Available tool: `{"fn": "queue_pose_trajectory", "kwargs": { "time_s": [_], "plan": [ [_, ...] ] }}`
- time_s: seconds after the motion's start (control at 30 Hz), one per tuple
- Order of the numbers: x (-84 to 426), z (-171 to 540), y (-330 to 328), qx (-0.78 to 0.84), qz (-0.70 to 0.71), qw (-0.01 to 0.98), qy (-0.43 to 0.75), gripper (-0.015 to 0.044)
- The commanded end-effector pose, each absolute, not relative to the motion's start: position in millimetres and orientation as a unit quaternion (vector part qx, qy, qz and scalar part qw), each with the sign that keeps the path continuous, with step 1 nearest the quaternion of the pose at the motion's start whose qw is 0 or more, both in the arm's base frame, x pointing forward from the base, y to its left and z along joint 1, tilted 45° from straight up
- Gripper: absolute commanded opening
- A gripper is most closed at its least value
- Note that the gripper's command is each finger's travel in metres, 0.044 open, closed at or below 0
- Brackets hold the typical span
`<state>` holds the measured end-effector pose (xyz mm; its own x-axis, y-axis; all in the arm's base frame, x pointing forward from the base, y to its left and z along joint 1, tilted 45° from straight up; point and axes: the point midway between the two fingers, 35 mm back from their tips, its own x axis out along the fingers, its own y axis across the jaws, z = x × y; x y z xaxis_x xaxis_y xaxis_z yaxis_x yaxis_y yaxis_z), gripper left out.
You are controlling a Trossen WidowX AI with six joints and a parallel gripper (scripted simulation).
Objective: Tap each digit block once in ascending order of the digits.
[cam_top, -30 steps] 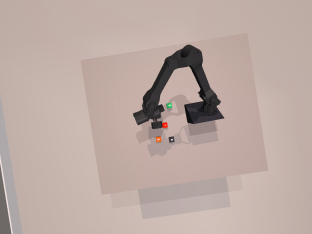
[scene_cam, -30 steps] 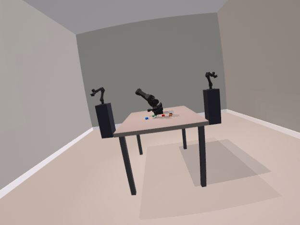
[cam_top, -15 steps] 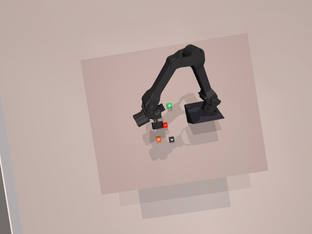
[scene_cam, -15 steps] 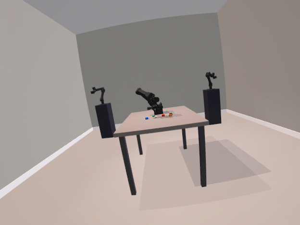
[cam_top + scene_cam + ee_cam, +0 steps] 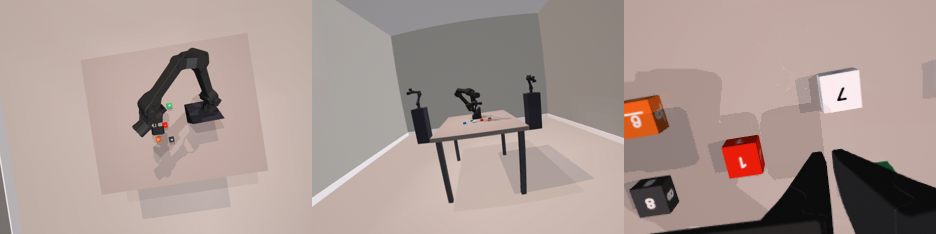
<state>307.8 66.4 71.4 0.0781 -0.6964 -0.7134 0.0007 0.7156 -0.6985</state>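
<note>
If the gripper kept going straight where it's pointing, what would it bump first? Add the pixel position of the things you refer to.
Probably the white 7 block [image 5: 474, 122] [image 5: 840, 92], ahead of the gripper [image 5: 156, 123] [image 5: 475, 109] [image 5: 830, 151], or maybe the table [image 5: 113, 100] [image 5: 493, 127] [image 5: 774, 30] beside it; depth is unclear.

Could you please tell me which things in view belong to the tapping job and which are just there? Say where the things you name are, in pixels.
For the job:
- red block [image 5: 164, 124] [image 5: 481, 119] [image 5: 743, 159]
- orange block [image 5: 158, 139] [image 5: 489, 119] [image 5: 643, 118]
- black block [image 5: 171, 139] [image 5: 489, 118] [image 5: 651, 198]
- white block [image 5: 474, 121] [image 5: 840, 92]
- green block [image 5: 169, 105] [image 5: 471, 120] [image 5: 885, 166]
- blue block [image 5: 464, 123]
- gripper [image 5: 155, 124] [image 5: 829, 152]

Just there:
- two pedestal-mounted arms

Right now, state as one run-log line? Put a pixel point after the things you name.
gripper [image 5: 155, 124] [image 5: 475, 108] [image 5: 828, 151]: shut, clear of blocks | legible: red 1 [image 5: 165, 125] [image 5: 481, 119] [image 5: 743, 160], white 7 [image 5: 473, 121] [image 5: 841, 92], black 8 [image 5: 171, 139] [image 5: 489, 118] [image 5: 652, 200] | green block [image 5: 169, 105] [image 5: 471, 120] [image 5: 885, 165]: digit unreadable, partly behind finger in wrist view
</note>
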Motion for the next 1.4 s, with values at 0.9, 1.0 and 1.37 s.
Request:
{"fn": "queue_pose_trajectory", "kwargs": {
  "time_s": [0.9,1.0,1.37],
  "plan": [
    [234.6,-104.3,120.5,-0.282,-0.252,0.676,0.633,0.002],
    [235.1,-107.5,117.4,-0.282,-0.252,0.676,0.633,0.002],
    [236.4,-120.0,104.9,-0.282,-0.253,0.676,0.633,0.002]
  ]
}}
